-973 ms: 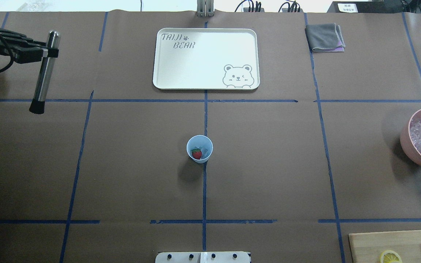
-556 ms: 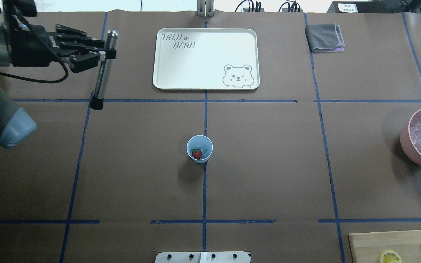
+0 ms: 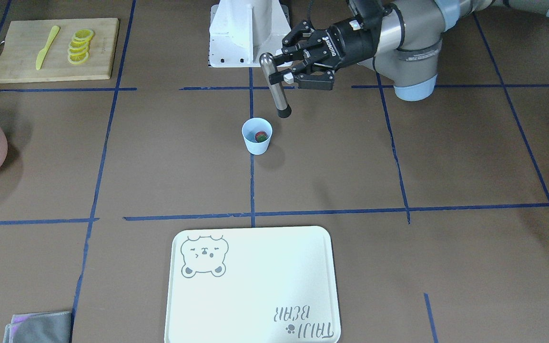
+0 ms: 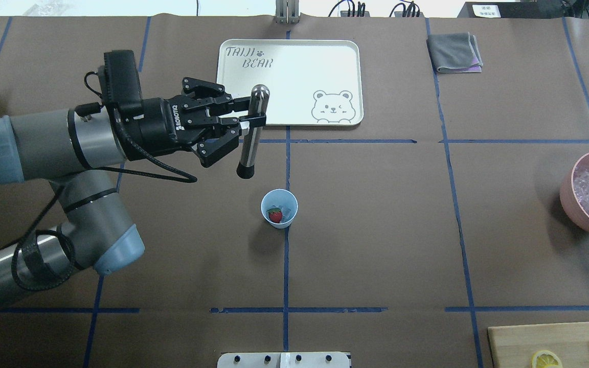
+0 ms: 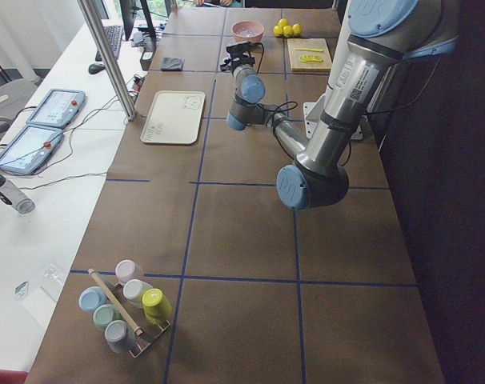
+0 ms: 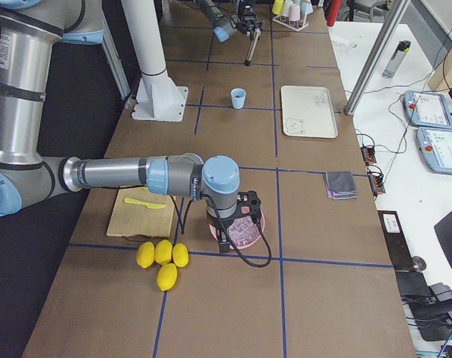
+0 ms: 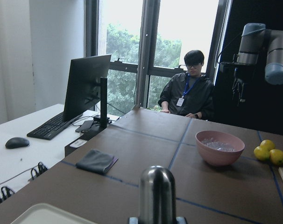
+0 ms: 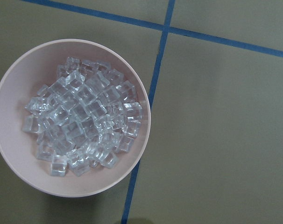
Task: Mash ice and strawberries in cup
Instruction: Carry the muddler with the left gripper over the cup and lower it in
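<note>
In the overhead view the cup (image 4: 280,195) stands upright at the table's middle, with the strawberry (image 4: 275,215) and the ice (image 4: 287,211) lying inside it, the ice at 2 o'clock of the berry. The left gripper (image 4: 251,118) is clamped on the upper part of a steel muddler (image 4: 250,145), which hangs nearly upright above the table, its black tip at 11 o'clock of the cup and apart from it. The right gripper (image 6: 246,209) hangs over the pink bowl (image 4: 568,199) of ice cubes at the cup's 3 o'clock; its fingers are apart.
</note>
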